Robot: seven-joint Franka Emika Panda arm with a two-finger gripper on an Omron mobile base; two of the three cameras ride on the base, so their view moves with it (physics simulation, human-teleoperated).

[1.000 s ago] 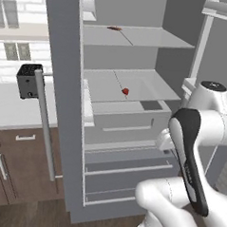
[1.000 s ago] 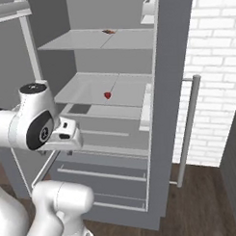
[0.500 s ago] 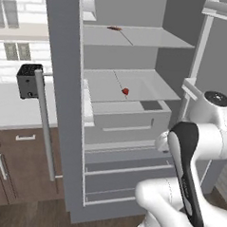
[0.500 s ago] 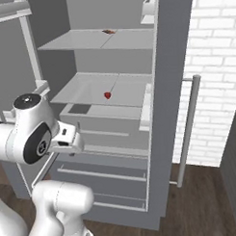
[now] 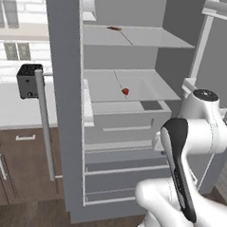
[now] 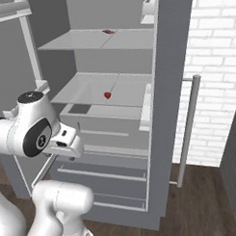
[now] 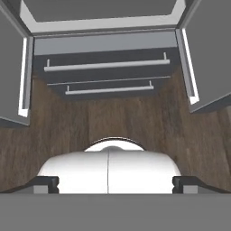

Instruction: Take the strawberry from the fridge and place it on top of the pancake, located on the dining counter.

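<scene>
fingers (image 7: 115, 184) standing wide, holding nothing; should be reaching level over the fridge (image 5: 63, 107) shelf toward the strawberry (image 5: 126, 91).

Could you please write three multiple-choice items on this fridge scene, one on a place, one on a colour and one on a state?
1. Where does the strawberry lie?
A. on the middle shelf of the fridge
B. on the top shelf
C. on the floor

2. What colour is the toaster on the counter beside the fridge?
A. red
B. black
C. white

3. How do the fridge doors stand?
A. both shut
B. one open, one shut
C. both open

Answers:
1. A: the red berry sits on the pale middle shelf in both base views, below the shelf holding the flat reddish-brown item.
2. B: it is a dark black box against the white counter.
3. C: both doors swing out to the sides, leaving the shelves and drawers bare to view.
</scene>
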